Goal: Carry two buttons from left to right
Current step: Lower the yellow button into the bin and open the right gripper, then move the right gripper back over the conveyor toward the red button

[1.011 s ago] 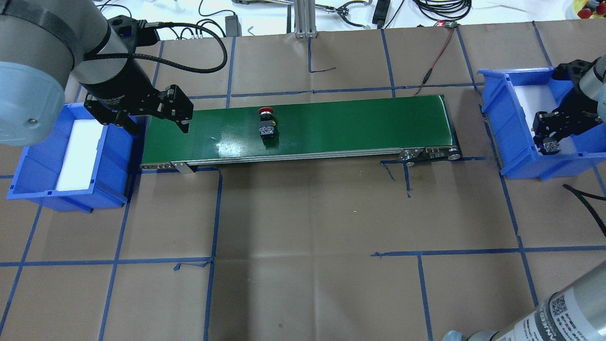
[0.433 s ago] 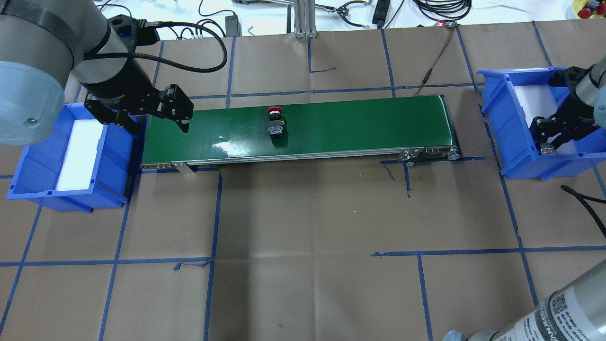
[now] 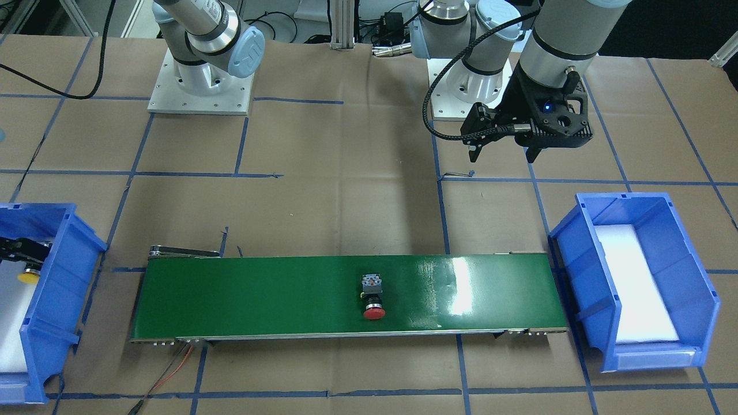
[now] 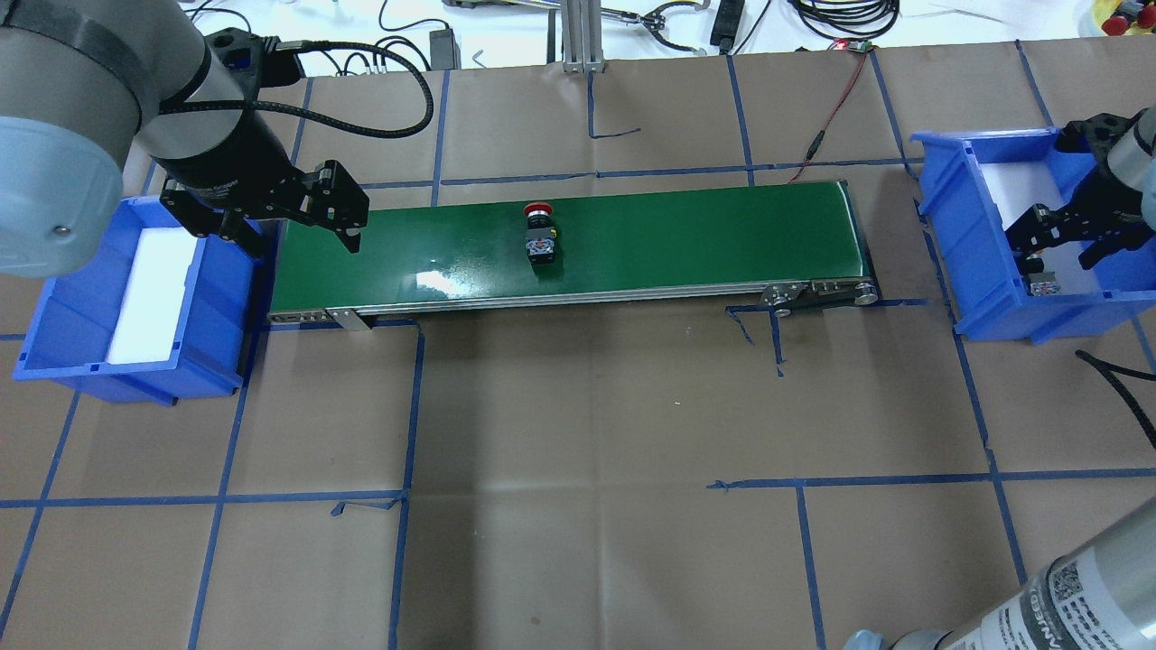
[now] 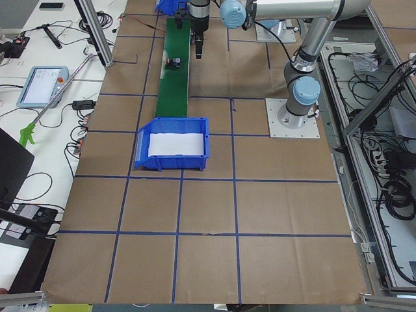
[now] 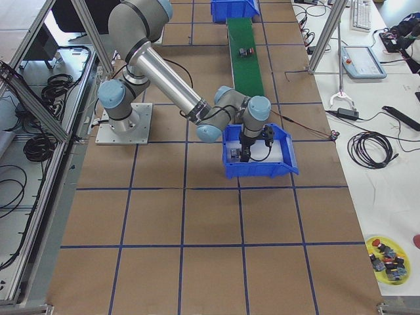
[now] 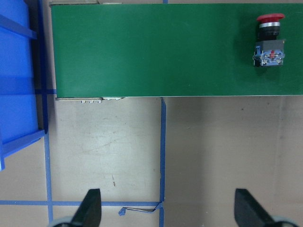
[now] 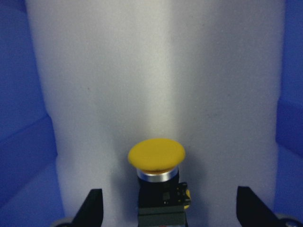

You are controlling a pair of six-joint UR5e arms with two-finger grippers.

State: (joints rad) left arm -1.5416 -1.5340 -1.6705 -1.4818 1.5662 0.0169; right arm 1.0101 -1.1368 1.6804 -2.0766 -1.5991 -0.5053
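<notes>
Overhead exterior | yellow button (image 8: 156, 156) in your 3 o'clock bin (image 4: 984, 271) | right tool (image 8: 170, 210) spread, gripping nothing | red button (image 4: 540, 236) on belt (image 4: 686, 239) centre, undelivered | left tool (image 7: 169, 205) spread, empty

Brown-papered table (image 4: 578, 451): green conveyor (image 4: 677, 235), left blue bin (image 4: 126, 375), right blue bin (image 4: 993, 311)

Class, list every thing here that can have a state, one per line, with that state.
red button, on its side mid green belt.
yellow button, lying on foam in right bin, ungripped.
left gripper, open, empty.
right gripper, open, fingers clear either side of yellow button.
left bin, holds only foam.
right bin, holds yellow button.
</notes>
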